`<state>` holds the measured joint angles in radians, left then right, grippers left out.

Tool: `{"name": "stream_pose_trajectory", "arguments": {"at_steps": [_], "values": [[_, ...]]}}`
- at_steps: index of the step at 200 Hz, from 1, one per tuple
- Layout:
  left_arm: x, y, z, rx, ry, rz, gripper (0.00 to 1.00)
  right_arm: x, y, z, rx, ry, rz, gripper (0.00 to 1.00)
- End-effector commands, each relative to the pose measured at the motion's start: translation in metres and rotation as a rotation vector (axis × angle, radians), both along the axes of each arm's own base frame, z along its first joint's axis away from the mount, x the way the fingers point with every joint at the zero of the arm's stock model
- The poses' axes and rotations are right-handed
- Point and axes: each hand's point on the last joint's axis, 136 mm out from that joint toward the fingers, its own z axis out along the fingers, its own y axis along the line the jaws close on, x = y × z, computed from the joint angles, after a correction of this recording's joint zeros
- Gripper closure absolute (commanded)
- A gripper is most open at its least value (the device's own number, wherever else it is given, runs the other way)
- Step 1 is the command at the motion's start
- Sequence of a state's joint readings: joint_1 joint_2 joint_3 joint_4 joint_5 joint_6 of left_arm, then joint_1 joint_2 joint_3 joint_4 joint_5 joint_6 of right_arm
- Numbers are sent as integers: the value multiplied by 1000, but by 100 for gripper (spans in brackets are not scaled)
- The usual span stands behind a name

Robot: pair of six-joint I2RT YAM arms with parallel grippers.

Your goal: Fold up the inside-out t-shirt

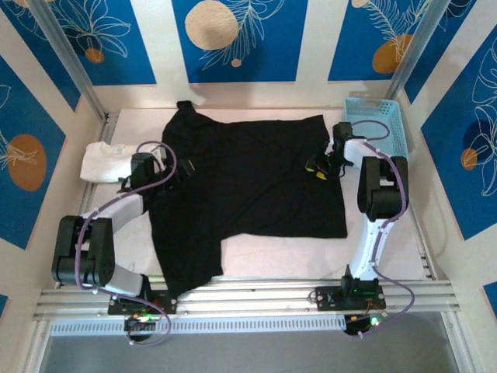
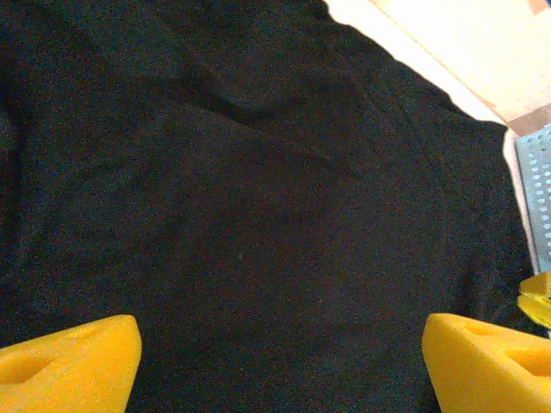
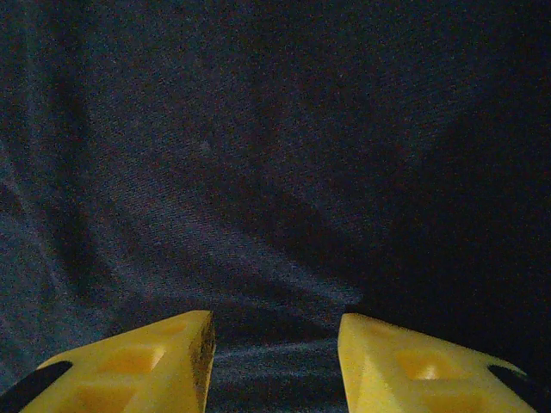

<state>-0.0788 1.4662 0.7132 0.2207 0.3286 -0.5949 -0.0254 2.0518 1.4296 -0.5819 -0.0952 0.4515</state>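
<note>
Table [image 1: 272,256]: pale, bare along the lower strip of the top view. The inside-out t-shirt [image 1: 248,179] lies opened out flat over the middle of that view. One lobe reaches the upper left, a longer flap runs toward the lower left edge, and there is a straight edge at the right. No fold made yet, as far as I can judge. Light-blue basket [image 1: 377,124] is at the upper right, just beside the shirt's corner. White t-shirt [image 1: 105,162] is bunched at the left, apart from the job. Left gripper [image 2: 277,331] hovers low over the shirt's left part with its yellow fingers wide apart and nothing between them but flat black cloth below. Right gripper [image 3: 274,323] sits over the shirt's right part with its jaws partly apart and a faint ridge of cloth in the gap; no clamp evident. Step in hand, by my reading: taking the first hold on the cloth, so the task is near its start. Next move calls for both grippers to pinch a single layer near opposite edges, lift evenly, and carry the cloth across without dragging the rest or snagging the basket.
</note>
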Motion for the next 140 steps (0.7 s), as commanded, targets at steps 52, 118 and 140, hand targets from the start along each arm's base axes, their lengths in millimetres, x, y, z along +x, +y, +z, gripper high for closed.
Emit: {"name": "stream_pose_trajectory", "arguments": {"at_steps": [52,118,140], "values": [[33,10,-27,100,77,1,15,17,11,33,-1,-84,85,54],[75,38,-65,94,205,77,16,-3,25,31,-13,-73,118,52],[73,54,-72,91,232,117,16,-11,17,18,-36,-27,101,52]]}}
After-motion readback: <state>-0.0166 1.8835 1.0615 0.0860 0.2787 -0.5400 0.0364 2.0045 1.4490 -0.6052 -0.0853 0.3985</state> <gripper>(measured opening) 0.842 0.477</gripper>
